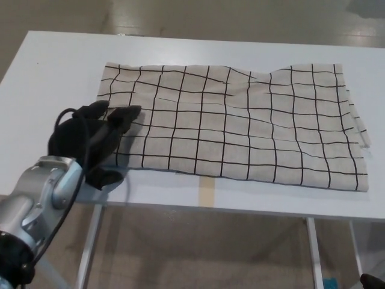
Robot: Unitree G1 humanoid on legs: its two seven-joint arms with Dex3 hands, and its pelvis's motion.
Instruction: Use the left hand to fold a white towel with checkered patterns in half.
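A white towel with a black checkered grid [240,123] lies spread flat on the white table [54,72], slightly wrinkled near its far edge. My left hand [90,139] hovers over the towel's near left corner, fingers apart and pointing toward the cloth, with its fingertips [125,114] over the left edge. It holds nothing. The thumb hangs below near the table's front edge. A bit of my right hand shows at the bottom right corner.
The table's front edge runs just below the towel. A tan tape strip [207,192] marks that edge near the middle. Table legs [313,253] and a grey floor show underneath. Bare tabletop lies left of the towel.
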